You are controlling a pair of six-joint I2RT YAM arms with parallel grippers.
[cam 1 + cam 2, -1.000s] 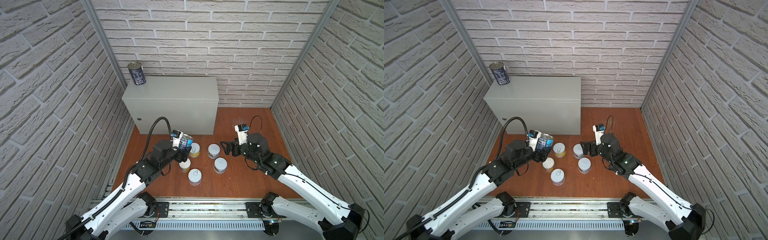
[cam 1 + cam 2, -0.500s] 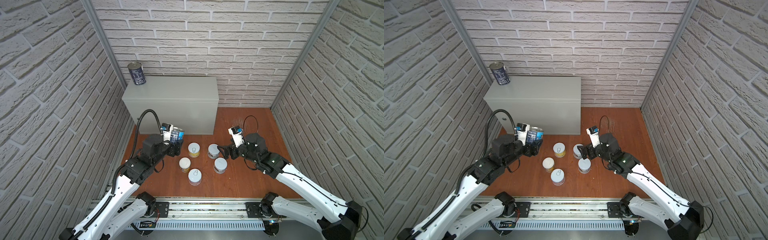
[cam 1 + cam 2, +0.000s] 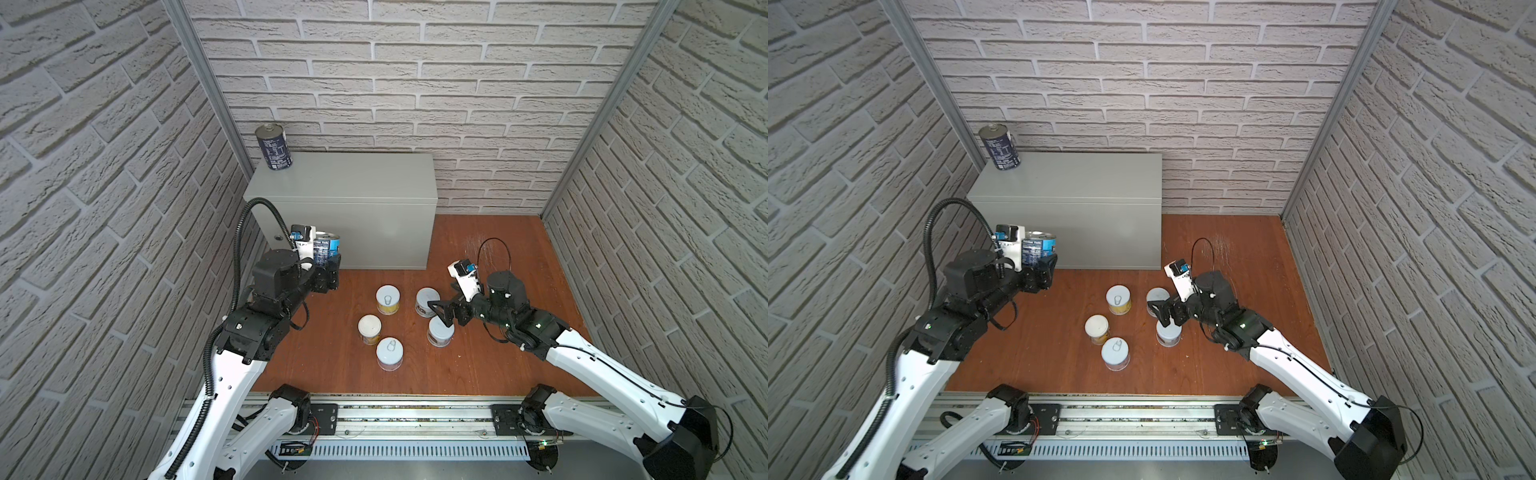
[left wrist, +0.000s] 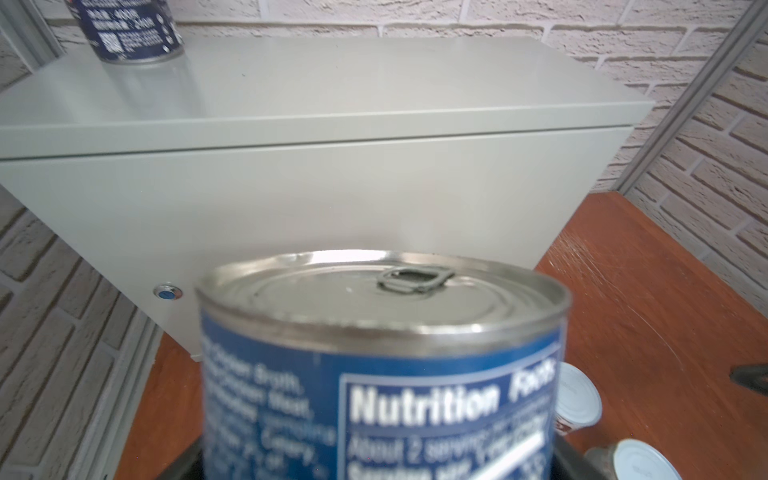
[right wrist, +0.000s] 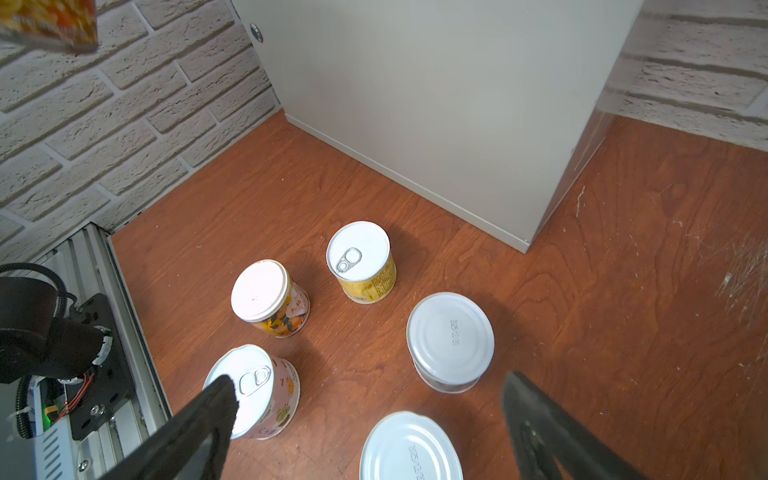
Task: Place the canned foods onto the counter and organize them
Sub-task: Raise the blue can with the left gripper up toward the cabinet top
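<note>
The left end effector (image 3: 329, 269) grasps a blue can (image 3: 327, 247) reading "Nutrition Facts" before the front face of the desk (image 3: 353, 183), a second blue can (image 3: 274, 147) on its rear-left corner, while the right end effector (image 3: 443, 314) gapes above five white-lidded cans (image 3: 388, 298) on the floor (image 3: 478, 365).

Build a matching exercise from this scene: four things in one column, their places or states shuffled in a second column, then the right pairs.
Column 1
1. far blue can
2. near blue can
3. yellow-labelled can
4. right gripper

Column 2
A. jaws open, holding nothing
B. standing on the wooden floor
C. standing on the counter, at its back left corner in both top views
D. clamped in the left gripper

Pairs: 1-C, 2-D, 3-B, 4-A
</note>
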